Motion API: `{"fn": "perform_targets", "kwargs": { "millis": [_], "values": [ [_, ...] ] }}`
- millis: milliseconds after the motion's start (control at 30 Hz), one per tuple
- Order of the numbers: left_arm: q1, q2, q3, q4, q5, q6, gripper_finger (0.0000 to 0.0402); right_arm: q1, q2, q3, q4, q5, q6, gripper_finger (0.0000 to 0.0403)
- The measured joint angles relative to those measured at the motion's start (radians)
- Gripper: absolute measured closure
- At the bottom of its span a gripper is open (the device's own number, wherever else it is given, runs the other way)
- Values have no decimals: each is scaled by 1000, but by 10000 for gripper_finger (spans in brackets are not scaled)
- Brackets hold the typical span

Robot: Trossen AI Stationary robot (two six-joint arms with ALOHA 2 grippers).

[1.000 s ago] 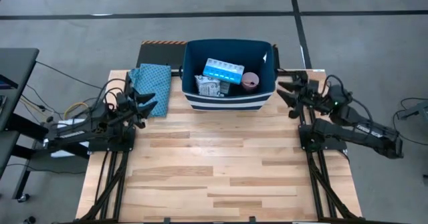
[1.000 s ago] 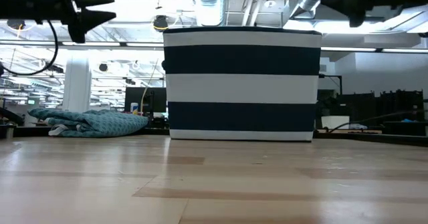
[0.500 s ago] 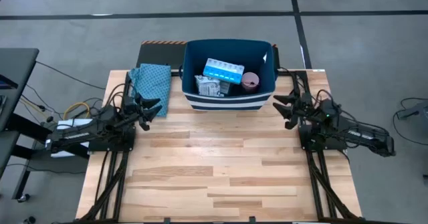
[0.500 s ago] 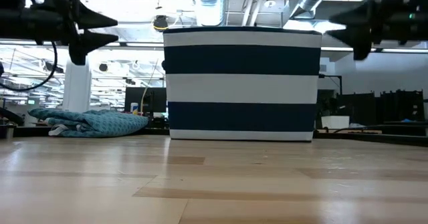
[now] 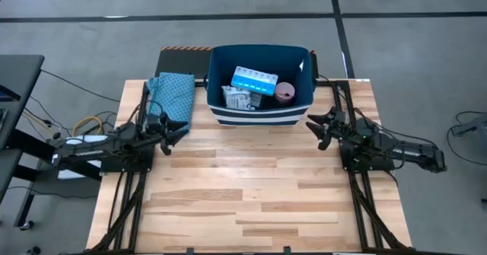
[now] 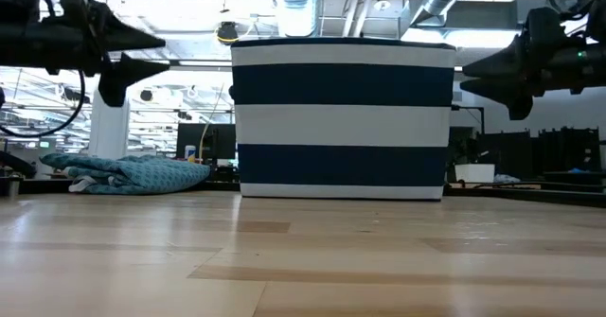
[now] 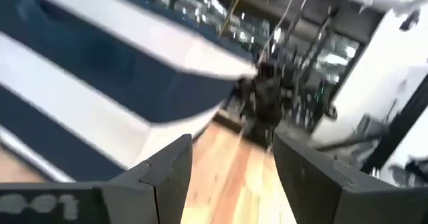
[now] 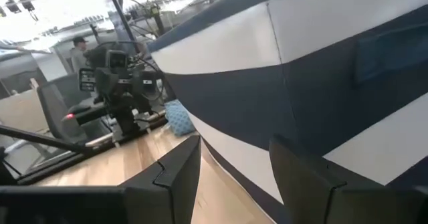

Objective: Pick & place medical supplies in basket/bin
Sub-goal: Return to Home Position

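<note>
Left claw (image 5: pixel 177 132), right claw (image 5: pixel 314 130) withdrawn, flanking bin (image 5: pixel 259 117)

The table (image 5: pixel 251 186), filling the lower middle of the high view, is pale jointed wood planks, smooth, with a soft sheen in the low view. The bin (image 5: pixel 259 116) at upper centre is matt fabric, and the tray (image 5: pixel 253 79) inside it looks like smooth light-blue plastic. Left of the bin, the folded cloth (image 5: pixel 173 94) is soft, matt, creased textile.
</note>
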Motion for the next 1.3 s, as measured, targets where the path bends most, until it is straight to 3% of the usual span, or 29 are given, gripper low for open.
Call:
{"fn": "perform_targets", "kwargs": {
  "millis": [167,467,567,833,1300],
  "values": [
    [-59,20,0,-72,-22,12,203,17,4,0,0,6,-8,233],
    [-90,104,0,-80,9,78,203,57,4,-1,-27,-148,-46,232],
    [-89,117,0,-91,76,-33,203,84,4,-1,-30,-174,-59,233],
    [-90,117,1,-106,147,30,203,181,22,-2,-30,-175,-95,236],
    [-97,117,4,-120,129,54,203,239,50,-2,-31,-175,-94,238]
  ]
}}
